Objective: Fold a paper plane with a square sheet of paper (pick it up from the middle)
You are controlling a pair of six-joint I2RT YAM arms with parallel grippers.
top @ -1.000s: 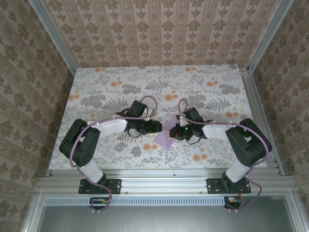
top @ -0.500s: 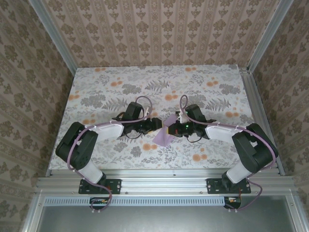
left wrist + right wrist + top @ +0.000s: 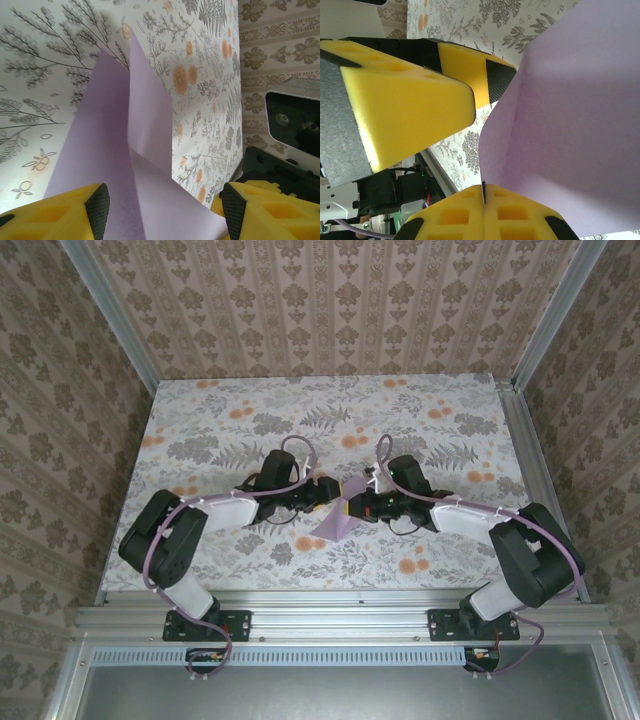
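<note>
1 square sheet of paper [image 3: 337, 523], right gripper [image 3: 483, 194] pinching, left gripper [image 3: 162, 207] spread.

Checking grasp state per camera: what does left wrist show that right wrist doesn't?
Left wrist: a sharp crease running down the paper, the left end effector open with the sheet between its pads, and the other arm's camera. Right wrist: the right end effector shut on the paper's edge. Both: the lilac paper, the floral table, and the left end effector.
</note>
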